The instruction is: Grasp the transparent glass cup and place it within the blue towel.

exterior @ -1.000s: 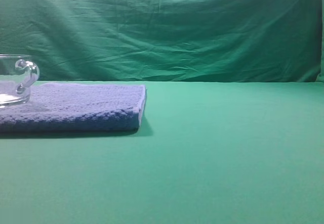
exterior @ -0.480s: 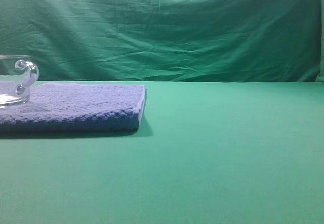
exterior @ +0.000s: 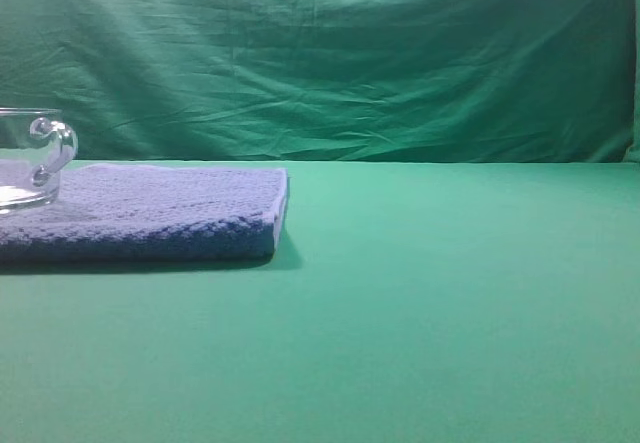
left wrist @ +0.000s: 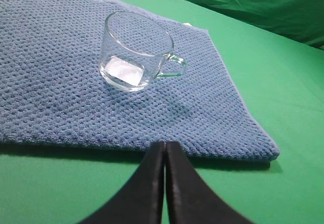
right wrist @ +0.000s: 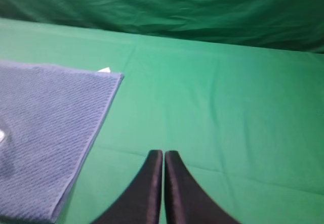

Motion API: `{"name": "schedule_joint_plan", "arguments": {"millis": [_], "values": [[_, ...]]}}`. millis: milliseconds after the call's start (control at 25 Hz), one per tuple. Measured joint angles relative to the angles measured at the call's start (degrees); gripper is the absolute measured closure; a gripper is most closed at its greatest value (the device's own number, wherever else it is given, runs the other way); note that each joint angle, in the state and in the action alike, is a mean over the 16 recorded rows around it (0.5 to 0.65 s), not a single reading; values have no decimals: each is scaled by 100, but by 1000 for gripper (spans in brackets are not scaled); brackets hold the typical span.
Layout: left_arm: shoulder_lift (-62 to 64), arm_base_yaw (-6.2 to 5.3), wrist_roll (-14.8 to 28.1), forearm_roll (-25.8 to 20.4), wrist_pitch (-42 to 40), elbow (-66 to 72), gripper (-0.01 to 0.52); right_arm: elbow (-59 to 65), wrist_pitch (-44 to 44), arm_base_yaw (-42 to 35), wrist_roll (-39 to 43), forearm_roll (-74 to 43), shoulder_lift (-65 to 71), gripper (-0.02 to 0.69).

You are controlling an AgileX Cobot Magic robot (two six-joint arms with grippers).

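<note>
No readable text, labels or numbers anywhere.

Green cloth-covered table (exterior: 450,303) with blue towel (exterior: 160,208) flat on it

the transparent glass cup (left wrist: 135,51) stands upright on the blue towel (left wrist: 61,97) (handle pointing right), apart from the left gripper (left wrist: 165,144), whose black fingers press together.
</note>
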Motion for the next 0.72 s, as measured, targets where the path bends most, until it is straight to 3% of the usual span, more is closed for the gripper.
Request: {"name": "schedule_joint_plan", "arguments": {"millis": [360,720], "values": [[0,0,0,0,0,0,514,1654,-643,-819,-341,28,-1819,665],[0,0,0,0,0,0,514,3093,-855,-1089,-368,68,-3052,665]]}}
